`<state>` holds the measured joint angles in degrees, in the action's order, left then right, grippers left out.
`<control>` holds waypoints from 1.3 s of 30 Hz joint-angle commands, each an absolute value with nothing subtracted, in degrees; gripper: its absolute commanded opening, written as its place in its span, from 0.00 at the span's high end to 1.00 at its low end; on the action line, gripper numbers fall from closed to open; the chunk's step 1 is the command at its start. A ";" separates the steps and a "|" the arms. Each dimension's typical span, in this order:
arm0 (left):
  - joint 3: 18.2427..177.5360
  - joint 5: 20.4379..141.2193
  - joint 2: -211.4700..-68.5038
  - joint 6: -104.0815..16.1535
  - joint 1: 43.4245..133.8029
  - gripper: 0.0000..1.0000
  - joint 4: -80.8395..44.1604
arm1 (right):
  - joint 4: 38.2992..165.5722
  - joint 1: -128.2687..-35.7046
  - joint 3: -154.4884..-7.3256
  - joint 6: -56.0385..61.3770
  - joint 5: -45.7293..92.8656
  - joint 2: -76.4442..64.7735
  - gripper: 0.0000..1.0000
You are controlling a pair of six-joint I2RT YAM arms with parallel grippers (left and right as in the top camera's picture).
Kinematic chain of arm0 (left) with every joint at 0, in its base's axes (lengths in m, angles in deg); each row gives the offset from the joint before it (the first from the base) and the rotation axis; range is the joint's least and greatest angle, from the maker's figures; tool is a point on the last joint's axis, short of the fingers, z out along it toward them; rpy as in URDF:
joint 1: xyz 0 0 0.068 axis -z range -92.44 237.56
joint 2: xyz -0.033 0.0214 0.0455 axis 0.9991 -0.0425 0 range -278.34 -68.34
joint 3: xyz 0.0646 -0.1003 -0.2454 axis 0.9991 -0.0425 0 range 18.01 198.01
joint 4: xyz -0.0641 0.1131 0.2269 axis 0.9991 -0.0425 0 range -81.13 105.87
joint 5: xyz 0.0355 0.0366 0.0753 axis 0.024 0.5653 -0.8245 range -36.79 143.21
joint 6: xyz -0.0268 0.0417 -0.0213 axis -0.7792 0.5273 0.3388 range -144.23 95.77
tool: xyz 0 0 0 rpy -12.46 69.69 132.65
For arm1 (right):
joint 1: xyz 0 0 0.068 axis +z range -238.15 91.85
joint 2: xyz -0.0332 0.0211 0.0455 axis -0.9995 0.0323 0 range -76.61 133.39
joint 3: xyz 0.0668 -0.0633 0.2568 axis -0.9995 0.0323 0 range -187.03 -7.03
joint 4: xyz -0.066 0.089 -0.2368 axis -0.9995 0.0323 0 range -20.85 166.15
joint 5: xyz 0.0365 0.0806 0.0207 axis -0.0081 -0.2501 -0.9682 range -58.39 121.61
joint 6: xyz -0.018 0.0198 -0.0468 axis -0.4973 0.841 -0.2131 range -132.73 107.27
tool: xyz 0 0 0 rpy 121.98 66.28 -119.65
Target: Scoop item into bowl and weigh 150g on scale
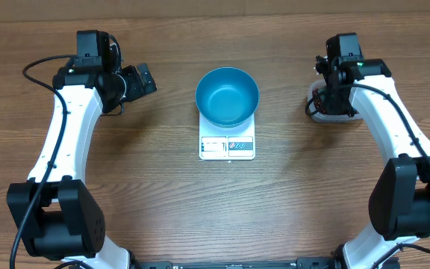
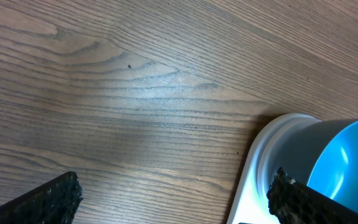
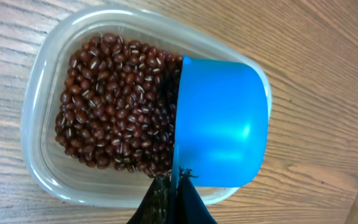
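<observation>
stage: early, nothing weighed | bowl [image 1: 227, 96] empty on scale [image 1: 227, 146], centre frame | beans [image 3: 114, 99] in tub [image 3: 36, 124] (overhead's upper right) | right tool [image 3: 174, 194] pressed together, apparently pinching scoop [image 3: 219, 121] | left tool [image 1: 139, 79] spread, idle | remaining: scooping, weighing

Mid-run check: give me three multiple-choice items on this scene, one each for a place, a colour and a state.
1. Where does the bowl sit?
A. on the scale
B. on the bare table
C. on a plate

2. What colour is the scoop?
A. white
B. blue
C. red

3. The left gripper is:
A. shut on the scoop
B. shut, empty
C. open, empty

Answers:
1. A: the overhead view shows it on the white scale.
2. B: it is blue, over the beans in the tub.
3. C: its jaws stand wide apart, holding nothing.
</observation>
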<state>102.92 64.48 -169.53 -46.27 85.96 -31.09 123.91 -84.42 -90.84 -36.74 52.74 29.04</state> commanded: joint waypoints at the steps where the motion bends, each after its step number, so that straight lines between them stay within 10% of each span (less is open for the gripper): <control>1: 103.73 64.13 -168.00 -45.18 86.09 0.01 -31.03 | 122.32 -86.65 -88.26 -36.32 51.91 30.04 0.96; 39: 103.73 64.13 -168.00 -45.18 86.09 0.00 -31.03 | 118.54 -90.52 -83.34 -28.43 35.49 30.15 0.96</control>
